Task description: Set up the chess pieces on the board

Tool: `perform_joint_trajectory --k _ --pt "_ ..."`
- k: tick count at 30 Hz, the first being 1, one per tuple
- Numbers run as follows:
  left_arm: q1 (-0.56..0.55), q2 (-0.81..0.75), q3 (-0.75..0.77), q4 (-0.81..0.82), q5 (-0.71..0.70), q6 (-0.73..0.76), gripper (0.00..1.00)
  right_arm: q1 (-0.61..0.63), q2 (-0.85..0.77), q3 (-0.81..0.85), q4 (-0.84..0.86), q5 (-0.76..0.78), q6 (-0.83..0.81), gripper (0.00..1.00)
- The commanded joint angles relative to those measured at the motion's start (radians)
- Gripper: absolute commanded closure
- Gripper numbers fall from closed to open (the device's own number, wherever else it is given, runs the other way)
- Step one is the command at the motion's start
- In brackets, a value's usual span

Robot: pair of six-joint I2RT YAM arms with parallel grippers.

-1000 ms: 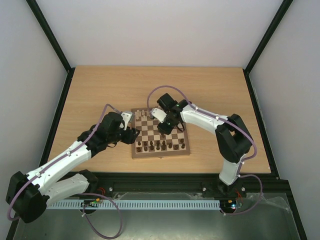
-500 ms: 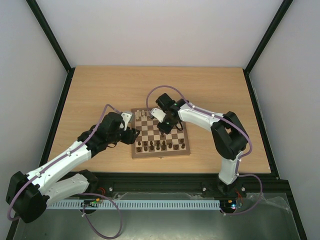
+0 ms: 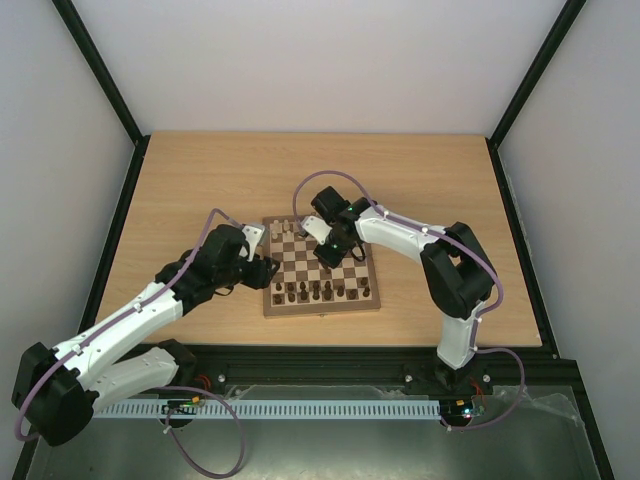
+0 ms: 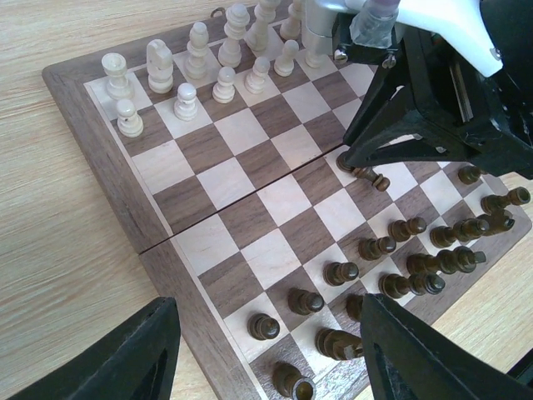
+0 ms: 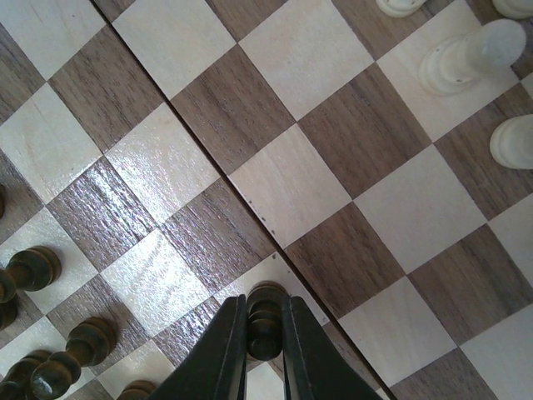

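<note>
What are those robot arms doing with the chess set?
They are setting up a chess game. The right arm's fingers are pinched on one dark piece near the middle of the board. The left arm's fingers are open and hold nothing, at the board's left side. The cream pieces stand along the far edge, and the other dark pieces along the near edge.
</note>
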Motion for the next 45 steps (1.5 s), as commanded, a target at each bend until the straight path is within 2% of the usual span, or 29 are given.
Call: perform_joint_trajectory --k 1,12,14,20,24,29,36,41,45 --pt "0.000 -0.001 -0.011 0.010 0.008 -0.001 0.37 0.001 0.018 0.020 -0.052 -0.010 0.018 0.92" --pt "0.000 -0.034 -0.019 0.063 -0.038 -0.066 0.34 -0.100 -0.140 0.016 -0.032 -0.185 0.102 0.95" --pt "0.000 -0.078 -0.053 0.142 -0.017 -0.108 0.33 -0.121 -0.175 0.018 -0.022 -0.227 0.126 0.95" --pt "-0.003 -0.168 -0.222 0.560 0.082 -0.255 0.32 -0.141 -0.257 0.043 -0.013 -0.310 0.162 0.95" --pt "-0.022 -0.132 -0.246 0.662 0.093 -0.245 0.34 -0.141 -0.290 0.055 -0.048 -0.298 0.148 0.95" --pt "-0.042 -0.078 -0.209 0.632 0.091 -0.218 0.36 -0.141 -0.346 -0.019 -0.063 -0.209 0.099 0.94" --pt "-0.052 -0.122 -0.193 0.492 0.054 -0.223 0.36 -0.137 -0.336 -0.122 -0.145 -0.036 -0.029 0.93" --pt "-0.052 -0.166 -0.120 0.296 0.022 -0.245 0.35 -0.119 -0.331 -0.170 -0.148 0.050 -0.073 0.94" --pt "-0.051 -0.158 0.011 0.081 -0.043 -0.134 0.33 -0.074 -0.316 -0.184 -0.133 0.070 -0.083 0.94"
